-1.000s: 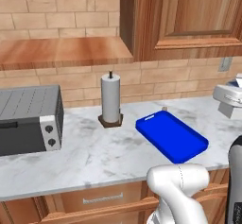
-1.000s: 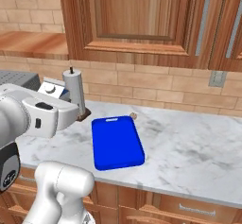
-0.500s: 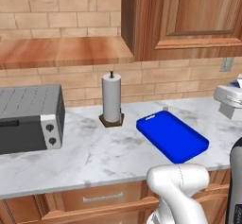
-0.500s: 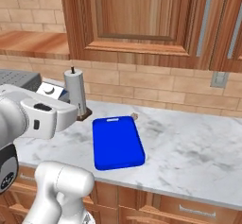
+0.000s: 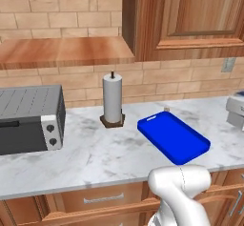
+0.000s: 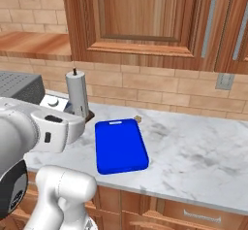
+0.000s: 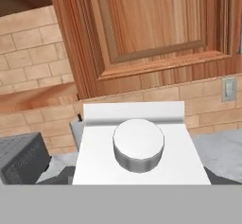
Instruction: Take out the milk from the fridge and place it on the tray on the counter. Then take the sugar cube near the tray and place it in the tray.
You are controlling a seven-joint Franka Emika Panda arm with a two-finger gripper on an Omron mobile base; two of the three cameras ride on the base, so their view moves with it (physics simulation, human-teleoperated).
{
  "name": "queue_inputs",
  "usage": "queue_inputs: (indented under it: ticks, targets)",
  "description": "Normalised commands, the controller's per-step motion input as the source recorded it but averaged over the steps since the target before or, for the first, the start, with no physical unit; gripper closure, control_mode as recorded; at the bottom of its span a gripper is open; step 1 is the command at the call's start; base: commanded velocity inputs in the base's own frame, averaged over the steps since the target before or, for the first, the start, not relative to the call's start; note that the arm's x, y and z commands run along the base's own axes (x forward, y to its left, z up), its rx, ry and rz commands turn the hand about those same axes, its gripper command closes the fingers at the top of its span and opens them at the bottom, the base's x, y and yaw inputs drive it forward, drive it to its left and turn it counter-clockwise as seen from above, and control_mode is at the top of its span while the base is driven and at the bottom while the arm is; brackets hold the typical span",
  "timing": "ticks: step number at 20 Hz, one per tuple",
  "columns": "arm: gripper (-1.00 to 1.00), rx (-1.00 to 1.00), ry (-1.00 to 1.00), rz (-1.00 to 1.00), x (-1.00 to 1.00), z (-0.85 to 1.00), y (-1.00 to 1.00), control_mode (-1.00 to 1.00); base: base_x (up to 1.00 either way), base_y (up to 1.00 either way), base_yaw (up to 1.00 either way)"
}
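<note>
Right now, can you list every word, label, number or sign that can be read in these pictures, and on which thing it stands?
None: no readable text in any view.
Grey toaster oven: knobs, no legible markings.
Flat bright blue tray: plain.
White paper-towel roll: plain.
Grey wall outlet: unmarked.

Only the arm (image 6: 48, 124) moves. In the right base view its thick white link sits a little lower than a second ago, so it crosses the paper towel roll (image 6: 77, 95) nearer the foot, and the dark joint under it drops towards the bottom left corner. In the left base view the dark part of the arm that stood at the right edge swings aside, and the wooden cabinet front (image 5: 233, 196) under the counter (image 5: 95, 158) now shows there instead.
</note>
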Motion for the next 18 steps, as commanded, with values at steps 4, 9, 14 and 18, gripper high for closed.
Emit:
queue_inputs:
  ticks: [4, 9, 14, 18]
  targets:
    - [1.0, 0.0, 0.0, 0.32, 0.01, -0.64, -0.24, -1.0, 0.0, 0.0, 0.0]
    - [1.0, 0.04, 0.0, 0.47, 0.36, -0.7, -0.29, -1.0, 0.0, 0.0, 0.0]
    - [1.0, 0.0, -0.15, 0.52, 0.74, -0.94, 0.01, -1.0, 0.0, 0.0, 0.0]
    - [1.0, 0.0, -0.03, 0.3, 0.79, -0.61, 0.0, -1.0, 0.0, 0.0, 0.0]
